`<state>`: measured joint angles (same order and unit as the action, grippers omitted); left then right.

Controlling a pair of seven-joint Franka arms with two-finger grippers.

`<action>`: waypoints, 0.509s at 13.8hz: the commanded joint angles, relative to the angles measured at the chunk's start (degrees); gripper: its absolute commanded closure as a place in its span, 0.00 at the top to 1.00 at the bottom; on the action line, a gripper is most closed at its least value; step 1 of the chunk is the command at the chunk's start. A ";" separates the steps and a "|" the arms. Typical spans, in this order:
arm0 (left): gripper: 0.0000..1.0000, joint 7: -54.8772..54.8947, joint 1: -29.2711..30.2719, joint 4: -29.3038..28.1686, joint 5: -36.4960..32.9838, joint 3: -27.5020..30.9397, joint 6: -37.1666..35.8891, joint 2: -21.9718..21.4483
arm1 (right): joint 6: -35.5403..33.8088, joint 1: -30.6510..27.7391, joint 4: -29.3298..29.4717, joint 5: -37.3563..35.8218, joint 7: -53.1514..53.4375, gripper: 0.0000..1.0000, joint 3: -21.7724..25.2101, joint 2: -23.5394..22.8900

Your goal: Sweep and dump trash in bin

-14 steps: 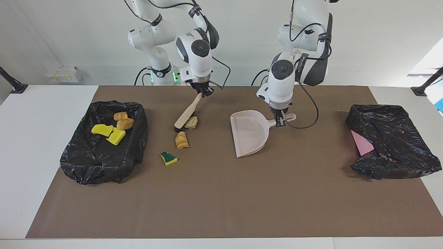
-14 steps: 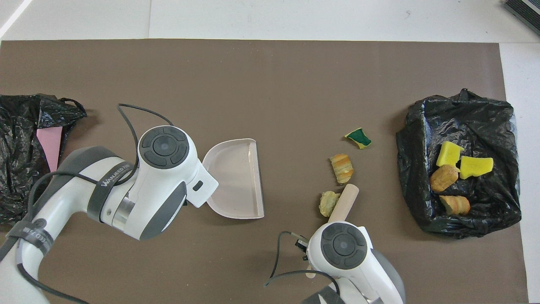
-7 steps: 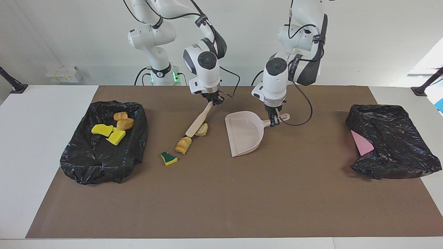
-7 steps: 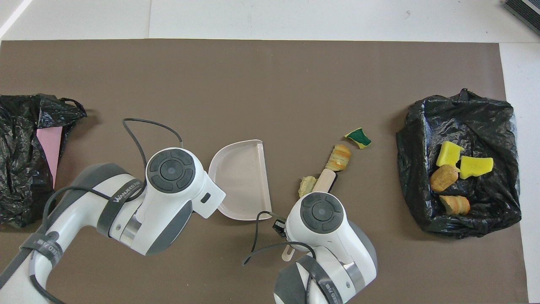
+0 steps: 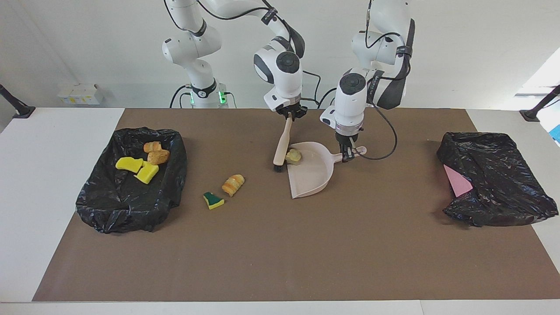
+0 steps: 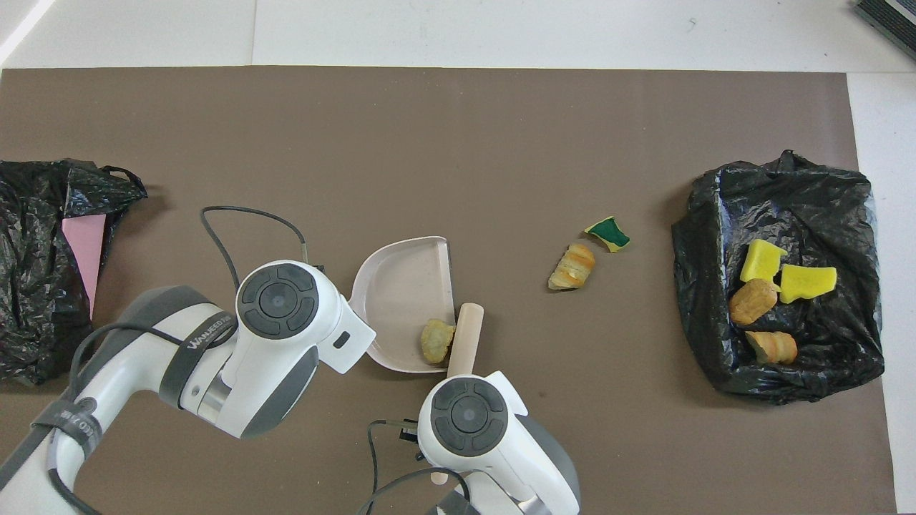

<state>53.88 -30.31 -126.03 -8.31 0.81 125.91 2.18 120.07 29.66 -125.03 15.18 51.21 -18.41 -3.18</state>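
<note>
Mid-table, my right gripper (image 5: 292, 116) clenched a brush (image 5: 282, 144) whose bristles met the mouth of the pink dustpan (image 5: 313, 179), while my left gripper (image 5: 348, 154) gripped the pan's handle. One pale scrap (image 5: 293, 156) sat inside the pan; a striped lump (image 5: 232, 184) & green-backed sponge (image 5: 213, 201) lay on the mat (image 5: 280, 253) toward the right arm's end, w/ four scraps (image 5: 146, 162) in the black bin (image 5: 127, 210).

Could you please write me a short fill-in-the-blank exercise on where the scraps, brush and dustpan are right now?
1. The right gripper is shut on the ___.
2. The left gripper holds the dustpan by its ___.
3. One scrap lies in the ___.
4. The bin bag with scraps holds ___ of them.

Missing words: brush; handle; dustpan; four
</note>
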 commanded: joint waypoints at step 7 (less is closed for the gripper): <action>0.00 0.43 3.42 -3.52 -0.13 0.07 4.88 -1.83 | -9.94 -5.40 10.24 -8.12 -15.07 0.00 0.13 -0.16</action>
<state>54.15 -28.39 -127.43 -8.25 1.05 128.86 2.09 112.06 26.24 -117.73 10.76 39.37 -17.98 -2.16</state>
